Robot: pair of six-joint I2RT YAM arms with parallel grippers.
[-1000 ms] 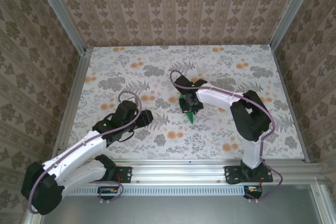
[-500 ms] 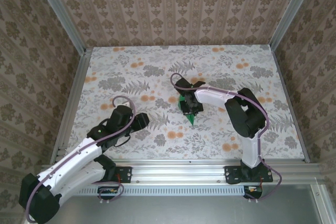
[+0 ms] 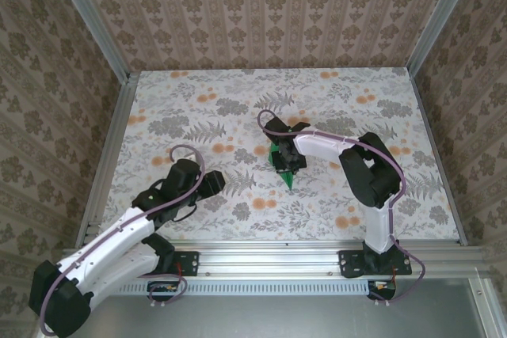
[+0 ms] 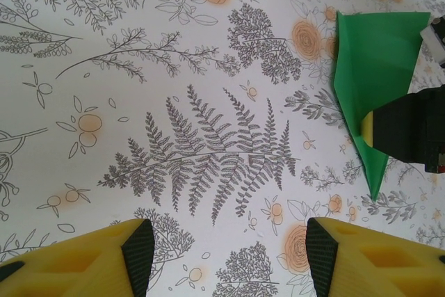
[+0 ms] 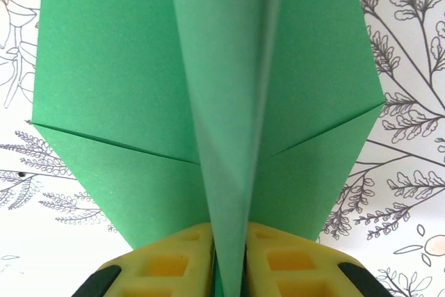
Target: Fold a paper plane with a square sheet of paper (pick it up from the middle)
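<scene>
The right gripper point(image 5: 229, 259) pinches the bright-green pointed paper plane point(image 5: 111, 74) by its raised centre crease; the left gripper point(image 4: 226, 252), spread wide, hangs well apart from it

White-shelled left arm point(image 3: 119, 233) and right arm point(image 3: 326, 146) show black joints and looping purple cables point(image 3: 187, 147); their yellow ribbed fingers point(image 4: 69, 262) carry black edges.

green paper plane point(image 4: 373, 53), floral-print table point(image 4: 174, 67)
</scene>
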